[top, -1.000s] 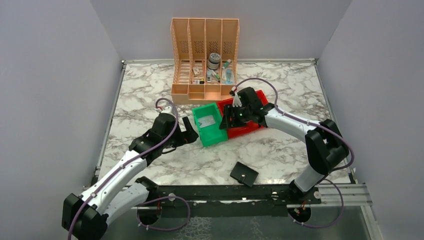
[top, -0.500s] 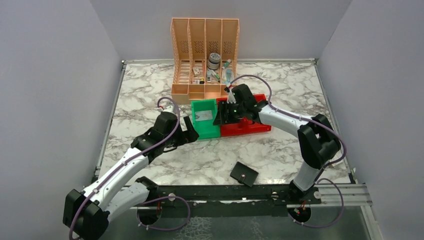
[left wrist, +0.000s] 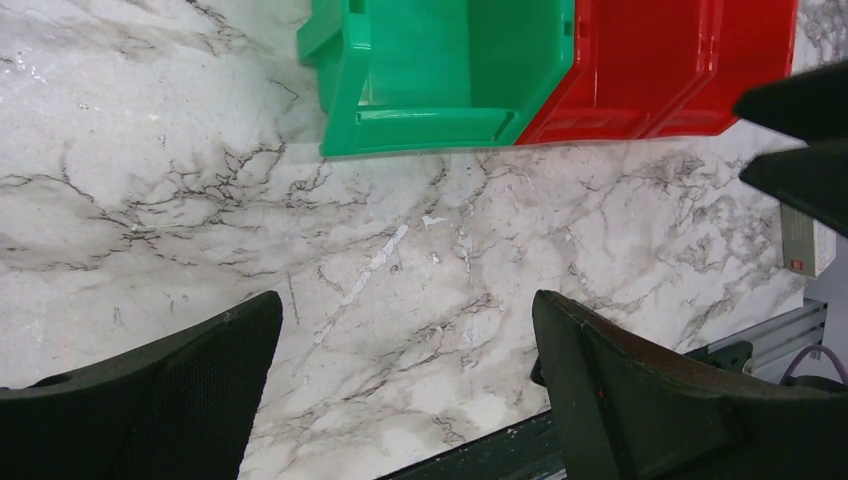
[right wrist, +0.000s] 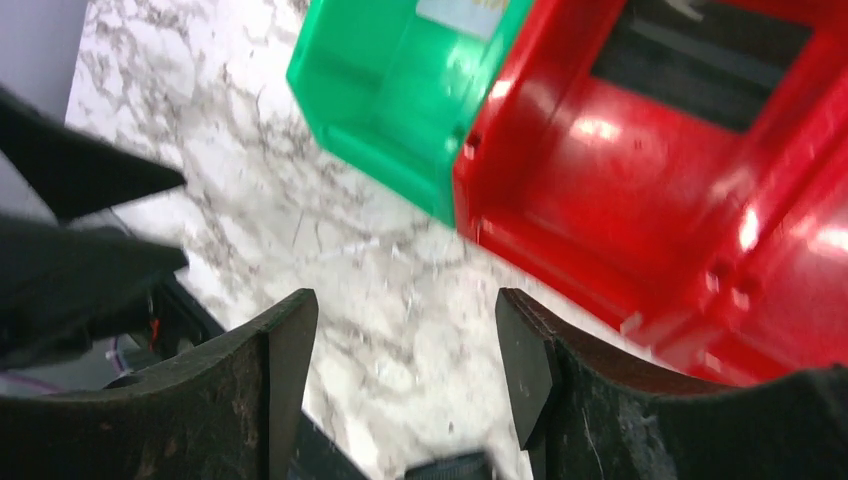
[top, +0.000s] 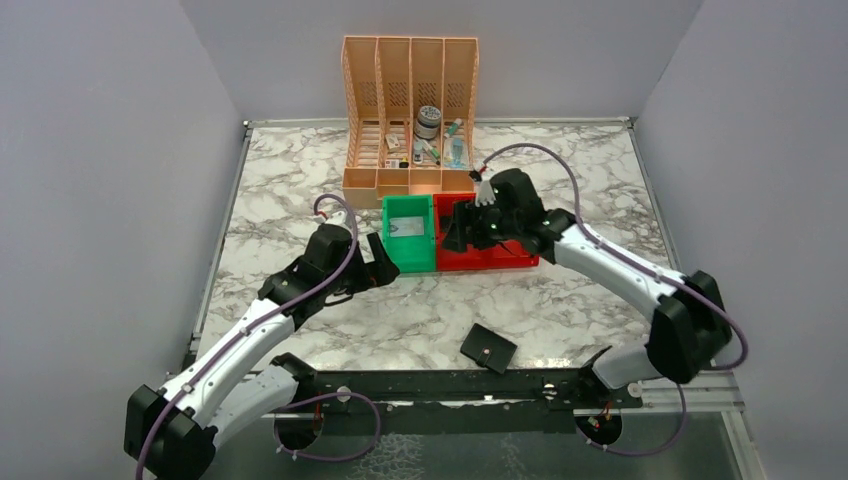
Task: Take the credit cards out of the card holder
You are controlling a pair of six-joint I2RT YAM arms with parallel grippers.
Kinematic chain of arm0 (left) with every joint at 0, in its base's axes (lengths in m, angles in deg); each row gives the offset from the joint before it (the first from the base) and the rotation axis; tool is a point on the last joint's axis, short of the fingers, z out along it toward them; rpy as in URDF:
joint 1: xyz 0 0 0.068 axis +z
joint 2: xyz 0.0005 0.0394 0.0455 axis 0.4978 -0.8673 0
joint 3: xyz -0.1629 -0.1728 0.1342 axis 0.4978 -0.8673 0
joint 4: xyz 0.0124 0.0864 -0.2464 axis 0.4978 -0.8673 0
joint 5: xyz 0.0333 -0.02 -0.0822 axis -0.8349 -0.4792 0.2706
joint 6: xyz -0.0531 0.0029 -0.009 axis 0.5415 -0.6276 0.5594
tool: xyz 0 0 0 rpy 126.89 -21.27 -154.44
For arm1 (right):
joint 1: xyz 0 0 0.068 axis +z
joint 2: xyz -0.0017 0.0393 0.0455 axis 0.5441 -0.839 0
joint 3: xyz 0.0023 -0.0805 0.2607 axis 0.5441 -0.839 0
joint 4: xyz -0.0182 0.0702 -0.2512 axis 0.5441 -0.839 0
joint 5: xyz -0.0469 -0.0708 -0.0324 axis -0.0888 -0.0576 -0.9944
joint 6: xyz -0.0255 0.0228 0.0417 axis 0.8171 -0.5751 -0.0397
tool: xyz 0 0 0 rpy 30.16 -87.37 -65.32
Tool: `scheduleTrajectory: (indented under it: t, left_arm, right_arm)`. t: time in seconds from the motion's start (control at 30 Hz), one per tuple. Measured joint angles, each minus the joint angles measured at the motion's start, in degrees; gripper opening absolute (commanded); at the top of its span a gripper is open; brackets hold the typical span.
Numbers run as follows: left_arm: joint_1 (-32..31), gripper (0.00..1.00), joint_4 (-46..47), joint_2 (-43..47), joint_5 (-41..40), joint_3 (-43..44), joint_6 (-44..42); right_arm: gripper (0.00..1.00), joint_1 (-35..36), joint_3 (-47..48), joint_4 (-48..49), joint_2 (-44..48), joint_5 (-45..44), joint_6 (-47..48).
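Two claws are mine, and I am holding both spread wide with nothing between the fingers: the left gripper [top: 384, 262] is hovering just beside the near left corner of the green bin [top: 392, 250], and the right gripper [top: 452, 235] is hanging over the red bin [top: 500, 258], close to where the two bins are touching side by side. Both bins are glossy moulded plastic, boxy with sloped fronts, sitting on the white, grey-veined marble table [top: 290, 190]. My fingers [right wrist: 235, 400] are showing as dark, finely pebbled pads with curved inner edges. The card holder [top: 488, 348] is lying flat and closed near the front edge of the table, between my two bases and well apart from both claws; it is a matte black oblong carrying a small pale stud, turned askew so its corners are pointing toward the far wall and the front rail, and its long axis is running from far left to near right. A pale card [top: 409, 228] is resting flat in the green bin, its long side running left to right, and a dark grey card [right wrist: 700, 60] is lying blurred on the red bin's floor. A peach slotted organizer [top: 410, 110] is standing upright behind the bins.
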Motion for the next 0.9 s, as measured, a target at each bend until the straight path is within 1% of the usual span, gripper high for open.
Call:
scheduleTrajectory:
  t: [0.17, 0.3, 0.4, 0.5, 0.6, 0.73, 0.9]
  left_arm:
    - [0.0, 0.99, 0.1, 1.0, 0.4, 0.0, 0.1]
    - [0.0, 0.99, 1.2, 1.2, 1.9, -0.8, 0.1]
    - [0.0, 0.98, 2.8, 1.2, 3.9, -2.1, 0.1]
    - [0.0, 0.97, 4.0, 1.0, 5.9, -3.1, 0.1]
    - [0.0, 0.95, 5.3, 0.9, 7.5, -3.8, 0.0]
    - [0.0, 0.95, 7.2, 0.2, 10.1, -4.9, -0.1]
    - [0.0, 0.93, 9.0, -2.2, 12.8, -5.4, -0.4]
  right_arm:
    - [0.68, 0.0, -9.1, -5.1, 11.9, 0.2, 0.2]
    - [0.70, 0.0, -17.7, -13.4, 18.3, -1.1, -4.2]
    - [0.71, 0.0, -20.6, -21.2, 22.0, -4.5, -9.8]
    - [0.72, 0.0, -21.0, -27.6, 25.5, -6.6, -13.8]
    - [0.71, 0.0, -22.6, -30.9, 29.1, -6.7, -16.1]
    - [0.69, 0.0, -27.6, -33.4, 32.1, -4.0, -17.6]
    - [0.65, 0.0, -35.6, -32.0, 32.4, 4.2, -18.7]
